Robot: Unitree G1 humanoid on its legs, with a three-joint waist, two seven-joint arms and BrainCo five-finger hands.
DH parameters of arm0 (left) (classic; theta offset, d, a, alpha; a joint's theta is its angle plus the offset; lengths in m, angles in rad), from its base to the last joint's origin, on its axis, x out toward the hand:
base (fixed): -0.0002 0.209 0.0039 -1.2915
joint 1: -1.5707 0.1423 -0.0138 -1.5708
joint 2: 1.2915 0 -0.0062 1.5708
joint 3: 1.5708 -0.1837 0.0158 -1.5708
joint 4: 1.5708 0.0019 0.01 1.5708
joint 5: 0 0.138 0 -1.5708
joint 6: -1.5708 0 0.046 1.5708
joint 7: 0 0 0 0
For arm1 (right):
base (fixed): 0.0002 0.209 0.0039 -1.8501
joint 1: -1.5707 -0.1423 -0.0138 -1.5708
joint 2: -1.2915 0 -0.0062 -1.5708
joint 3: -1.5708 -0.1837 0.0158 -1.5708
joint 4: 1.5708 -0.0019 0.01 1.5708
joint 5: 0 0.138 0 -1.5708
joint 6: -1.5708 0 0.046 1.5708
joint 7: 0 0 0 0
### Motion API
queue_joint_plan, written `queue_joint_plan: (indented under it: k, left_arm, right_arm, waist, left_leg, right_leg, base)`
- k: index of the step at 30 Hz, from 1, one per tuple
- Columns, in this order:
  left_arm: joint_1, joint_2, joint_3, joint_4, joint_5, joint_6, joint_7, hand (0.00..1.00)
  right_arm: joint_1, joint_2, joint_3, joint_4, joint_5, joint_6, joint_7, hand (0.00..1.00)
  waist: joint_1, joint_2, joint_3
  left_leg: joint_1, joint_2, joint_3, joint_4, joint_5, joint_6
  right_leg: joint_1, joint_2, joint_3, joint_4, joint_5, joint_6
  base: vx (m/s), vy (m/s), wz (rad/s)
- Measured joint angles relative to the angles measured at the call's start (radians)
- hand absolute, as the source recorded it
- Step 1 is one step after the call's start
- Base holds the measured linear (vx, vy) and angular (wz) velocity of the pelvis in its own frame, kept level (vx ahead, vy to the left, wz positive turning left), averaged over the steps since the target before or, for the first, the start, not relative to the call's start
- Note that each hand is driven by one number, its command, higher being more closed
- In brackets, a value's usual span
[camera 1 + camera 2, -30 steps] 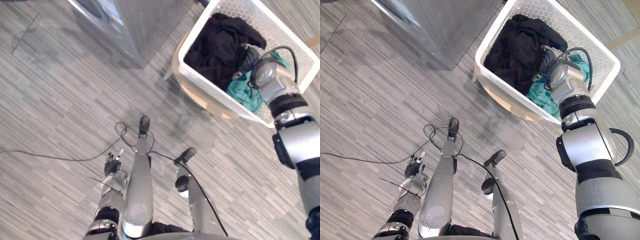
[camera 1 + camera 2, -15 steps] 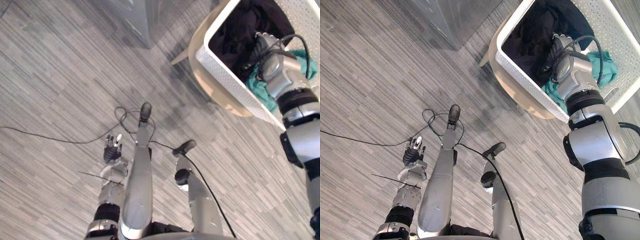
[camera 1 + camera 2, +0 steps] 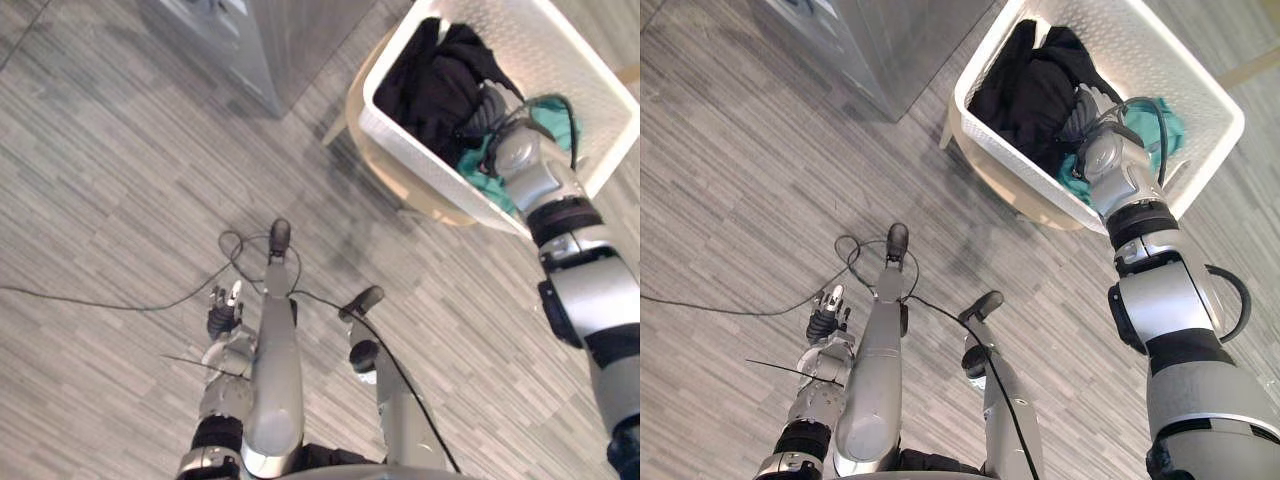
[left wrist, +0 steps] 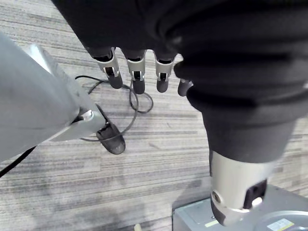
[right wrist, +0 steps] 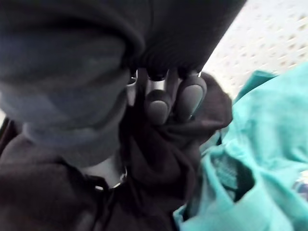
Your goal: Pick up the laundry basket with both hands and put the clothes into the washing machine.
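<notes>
Right hand (image 5: 188,98) — curled tight — grips black garment (image 5: 161,163).

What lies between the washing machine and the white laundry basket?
Bare grey floor, then the rim of the beige stool under the basket, in both eye views.

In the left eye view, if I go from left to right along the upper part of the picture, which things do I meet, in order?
washing machine → black clothes, lying in the laundry basket → right hand, closed on the black clothes
</notes>
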Motion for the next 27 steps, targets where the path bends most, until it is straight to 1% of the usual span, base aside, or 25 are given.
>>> queue_joint_plan:
  k: [2,3,6,7,8,9,11,12,13,15,16,17,19,22,23,24,26,27]
  left_arm:
    - [0.0,0.005,-0.007,0.021,0.014,0.0,0.001,0.0]
    - [0.0,0.01,-0.014,0.028,0.026,0.001,0.0,0.0]
    - [0.007,0.04,-0.089,0.036,0.076,0.002,0.0,0.0]
    - [0.009,0.046,-0.1,0.035,0.083,0.003,-0.001,0.0]
    - [0.015,0.058,-0.128,0.032,0.112,0.004,-0.001,0.0]
    - [0.021,0.062,-0.134,0.026,0.121,0.005,-0.002,0.0]
    - [0.046,0.064,-0.14,0.008,0.154,0.009,-0.001,0.0]
    - [0.07,0.067,-0.156,0.003,0.177,0.01,-0.002,0.0]
    - [0.087,0.066,-0.172,0.003,0.191,0.012,-0.004,0.0]
    - [0.113,0.063,-0.177,-0.023,0.207,0.014,-0.018,0.0]
    - [0.117,0.062,-0.178,-0.027,0.214,0.014,-0.021,0.0]
    - [0.129,0.057,-0.178,-0.042,0.231,0.02,-0.022,0.0]
    - [0.159,0.056,-0.189,-0.077,0.267,0.023,-0.023,0.0]
    - [0.196,0.056,-0.217,-0.129,0.309,0.028,-0.026,0.0]
    - [0.209,0.057,-0.235,-0.164,0.329,0.032,-0.03,0.0]
    - [0.218,0.058,-0.247,-0.187,0.34,0.033,-0.035,0.0]
    - [0.237,0.06,-0.278,-0.268,0.408,0.035,-0.051,0.0]
    - [0.237,0.058,-0.284,-0.302,0.43,0.035,-0.055,0.0]
  right_arm:
    - [0.014,0.005,-0.091,0.001,0.023,-0.001,-0.034,1.0]
    - [0.014,0.005,-0.115,0.001,0.027,-0.001,-0.043,1.0]
    - [0.009,0.004,-0.23,0.0,0.063,-0.003,-0.099,1.0]
    - [0.009,0.004,-0.245,0.0,0.068,-0.003,-0.106,1.0]
    - [0.007,0.002,-0.263,-0.001,0.083,-0.003,-0.119,1.0]
    - [0.006,0.002,-0.274,-0.01,0.088,-0.002,-0.119,1.0]
    - [0.01,0.003,-0.284,-0.101,0.096,0.005,-0.119,1.0]
    - [0.026,0.003,-0.284,-0.207,0.103,0.004,-0.126,1.0]
    - [0.048,0.003,-0.286,-0.288,0.103,-0.003,-0.146,1.0]
    - [0.072,0.004,-0.294,-0.445,0.102,-0.013,-0.181,1.0]
    - [0.084,0.005,-0.305,-0.475,0.101,-0.019,-0.187,1.0]
    - [0.112,0.008,-0.328,-0.525,0.101,-0.029,-0.199,1.0]
    - [0.161,0.027,-0.368,-0.58,0.101,-0.038,-0.209,1.0]
    - [0.199,0.04,-0.37,-0.598,0.101,-0.04,-0.225,1.0]
    - [0.218,0.044,-0.37,-0.626,0.101,-0.041,-0.224,1.0]
    - [0.224,0.05,-0.37,-0.642,0.101,-0.042,-0.224,1.0]
    - [0.265,0.075,-0.386,-0.719,0.103,-0.05,-0.224,1.0]
    - [0.277,0.077,-0.387,-0.748,0.105,-0.052,-0.224,1.0]
  waist:
    - [-0.003,0.001,-0.001]
    - [-0.004,0.0,-0.002]
    - [-0.004,0.001,-0.003]
    - [-0.006,0.001,-0.003]
    - [-0.018,0.001,-0.003]
    - [-0.026,0.001,-0.003]
    - [-0.049,0.002,-0.003]
    - [-0.063,0.003,-0.032]
    - [-0.078,0.011,-0.071]
    - [-0.096,0.028,-0.115]
    - [-0.099,0.03,-0.129]
    - [-0.108,0.035,-0.156]
    - [-0.118,0.041,-0.18]
    - [-0.142,0.047,-0.22]
    - [-0.142,0.051,-0.229]
    - [-0.145,0.056,-0.232]
    - [-0.162,0.074,-0.26]
    - [-0.164,0.082,-0.267]
  left_leg:
    - [0.058,0.0,0.014,-0.014,-0.001,0.001]
    - [0.071,0.0,0.019,-0.019,-0.001,0.001]
    - [0.15,-0.015,0.054,-0.049,0.0,0.001]
    - [0.163,-0.017,0.059,-0.052,0.001,0.001]
    - [0.192,-0.021,0.07,-0.06,0.003,-0.002]
    - [0.208,-0.024,0.075,-0.067,0.003,-0.002]
    - [0.271,-0.036,0.105,-0.089,0.006,-0.001]
    - [0.286,-0.051,0.124,-0.09,0.004,0.001]
    - [0.287,-0.052,0.134,-0.1,0.001,0.004]
    - [0.331,-0.059,0.163,-0.121,0.0,0.006]
    - [0.335,-0.064,0.165,-0.123,0.0,0.007]
    - [0.344,-0.067,0.168,-0.127,-0.001,0.007]
    - [0.384,-0.07,0.175,-0.145,-0.001,0.007]
    - [0.405,-0.073,0.192,-0.161,-0.001,0.007]
    - [0.425,-0.073,0.199,-0.172,-0.001,0.006]
    - [0.434,-0.074,0.2,-0.176,-0.001,0.006]
    - [0.446,-0.077,0.209,-0.176,-0.006,0.006]
    - [0.451,-0.079,0.211,-0.176,-0.008,0.007]
  right_leg:
    - [0.024,-0.016,0.017,0.047,-0.026,-0.001]
    - [0.03,-0.019,0.022,0.054,-0.029,0.0]
    - [0.055,-0.044,0.054,0.099,-0.048,0.005]
    - [0.061,-0.049,0.059,0.106,-0.051,0.007]
    - [0.074,-0.062,0.069,0.124,-0.061,0.014]
    - [0.079,-0.068,0.076,0.133,-0.064,0.016]
    - [0.108,-0.086,0.099,0.146,-0.07,0.022]
    - [0.108,-0.097,0.119,0.152,-0.075,0.031]
    - [0.099,-0.1,0.131,0.154,-0.079,0.036]
    - [0.112,-0.109,0.154,0.159,-0.082,0.039]
    - [0.111,-0.11,0.159,0.162,-0.085,0.039]
    - [0.114,-0.113,0.163,0.165,-0.089,0.041]
    - [0.138,-0.114,0.172,0.163,-0.092,0.044]
    - [0.147,-0.114,0.181,0.162,-0.098,0.048]
    - [0.153,-0.113,0.193,0.161,-0.098,0.049]
    - [0.16,-0.113,0.194,0.159,-0.098,0.049]
    - [0.176,-0.113,0.194,0.142,-0.099,0.051]
    - [0.181,-0.114,0.195,0.138,-0.099,0.051]
  base:
    - [0.01,0.005,-0.02]
    - [0.02,-0.002,-0.05]
    - [0.02,-0.002,-0.11]
    - [0.02,0.006,-0.06]
    - [0.03,-0.008,-0.01]
    - [0.04,-0.006,-0.05]
    - [0.03,0.002,-0.17]
    - [0.03,0.012,-0.24]
    - [0.07,0.007,-0.27]
    - [0.12,-0.015,-0.24]
    - [0.12,-0.018,-0.16]
    - [0.08,-0.01,-0.09]
    - [0.11,-0.023,-0.1]
    - [0.05,-0.008,-0.1]
    - [0.06,-0.005,-0.17]
    - [0.04,-0.001,-0.12]
    - [0.04,0.012,0.0]
    - [0.05,0.014,-0.04]
